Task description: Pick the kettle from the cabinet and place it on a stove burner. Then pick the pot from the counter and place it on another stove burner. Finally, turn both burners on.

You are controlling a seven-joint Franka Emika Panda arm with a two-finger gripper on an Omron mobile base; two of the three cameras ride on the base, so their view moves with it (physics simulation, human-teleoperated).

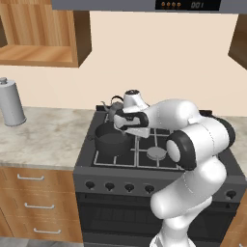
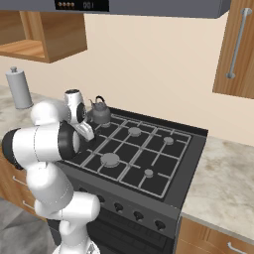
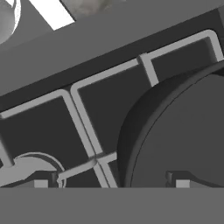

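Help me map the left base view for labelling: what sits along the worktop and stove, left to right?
Canister → pot → bare front burner.

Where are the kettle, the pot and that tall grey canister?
kettle (image 2: pixel 100 115), right base view, on its grey body.
pot (image 1: pixel 113 141), left base view, on its dark inside.
canister (image 1: pixel 11 103), left base view, mid-body.

A rendered home kitchen; black gas stove (image 2: pixel 144 154) with grid grates at 6 o'clock; wooden wall cabinet (image 2: pixel 237 49) at 2 o'clock; marbled stone surface (image 1: pixel 43 137).
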